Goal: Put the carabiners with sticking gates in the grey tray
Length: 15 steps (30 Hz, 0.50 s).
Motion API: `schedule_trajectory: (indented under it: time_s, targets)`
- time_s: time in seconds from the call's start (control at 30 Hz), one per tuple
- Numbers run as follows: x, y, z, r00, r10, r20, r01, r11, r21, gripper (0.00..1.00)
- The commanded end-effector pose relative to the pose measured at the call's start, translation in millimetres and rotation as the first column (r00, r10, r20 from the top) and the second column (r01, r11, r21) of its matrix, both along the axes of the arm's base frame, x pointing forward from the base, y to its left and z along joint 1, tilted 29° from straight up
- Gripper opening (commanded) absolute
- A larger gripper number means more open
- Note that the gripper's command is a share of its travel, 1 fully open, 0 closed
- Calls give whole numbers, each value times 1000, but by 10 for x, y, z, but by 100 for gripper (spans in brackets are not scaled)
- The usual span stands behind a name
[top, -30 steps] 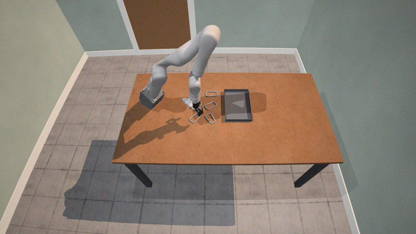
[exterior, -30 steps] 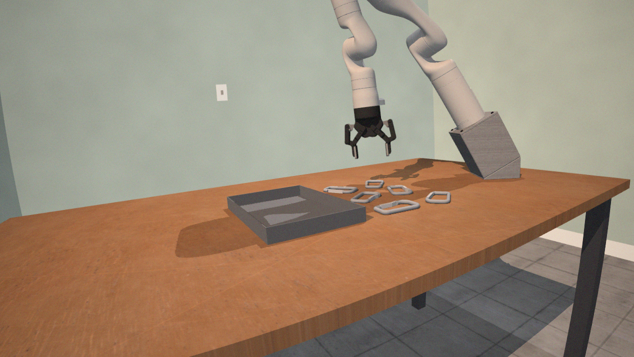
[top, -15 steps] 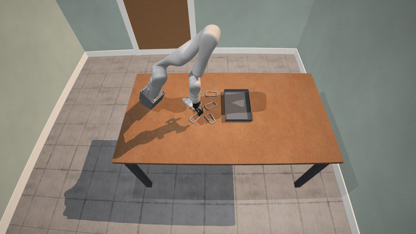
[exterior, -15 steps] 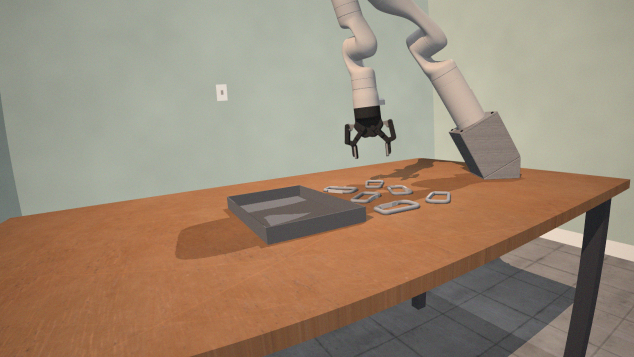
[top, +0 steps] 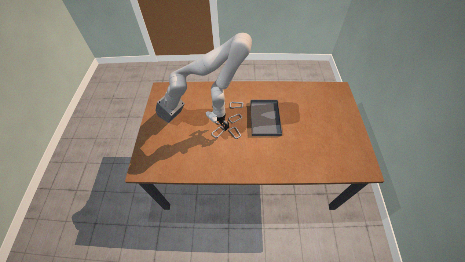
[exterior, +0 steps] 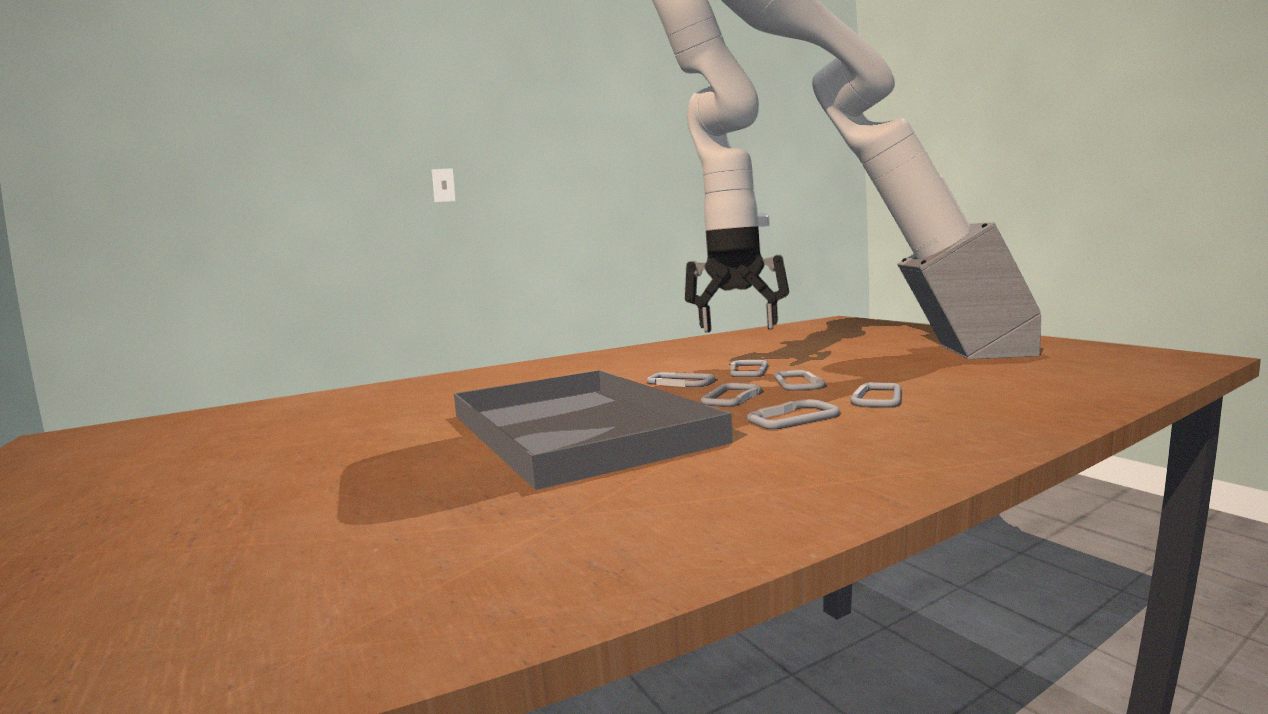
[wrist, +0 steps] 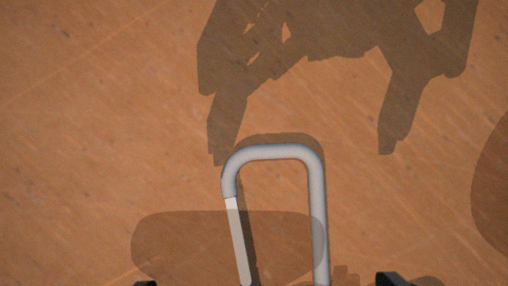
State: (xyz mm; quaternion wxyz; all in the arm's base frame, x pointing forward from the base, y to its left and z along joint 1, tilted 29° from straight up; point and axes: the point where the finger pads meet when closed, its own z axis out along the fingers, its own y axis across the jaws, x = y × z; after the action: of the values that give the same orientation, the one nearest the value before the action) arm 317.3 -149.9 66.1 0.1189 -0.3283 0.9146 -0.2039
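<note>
Several grey carabiners lie flat on the table in a loose cluster left of the grey tray [top: 265, 117]. Among them are one at the back [top: 236, 104], one in the middle [top: 234, 117] and two at the front [top: 217, 131] [top: 234, 132]. The cluster also shows in the exterior view [exterior: 792, 414], right of the tray [exterior: 590, 425]. The tray is empty. My gripper [exterior: 737, 324] [top: 224, 125] is open and empty, and hangs above the cluster. In the wrist view one carabiner [wrist: 277, 209] lies below me, its lighter gate [wrist: 238, 241] on the left. Only my fingertips show there, at the bottom edge.
The arm's grey base block [top: 169, 110] stands at the table's back left. The arm hides part of the carabiner cluster in the top view. Shadows of the arm and gripper fall on the table to the front left.
</note>
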Motion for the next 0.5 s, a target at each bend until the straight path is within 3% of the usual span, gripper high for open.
schedule_trajectory:
  time_s: [0.0, 0.47]
  targets:
    - [-61, -143, -299, 1000, -5, 11, 5, 1000, -20, 100]
    - [-59, -145, -301, 1000, -1, 1, 1, 1000, -4, 100]
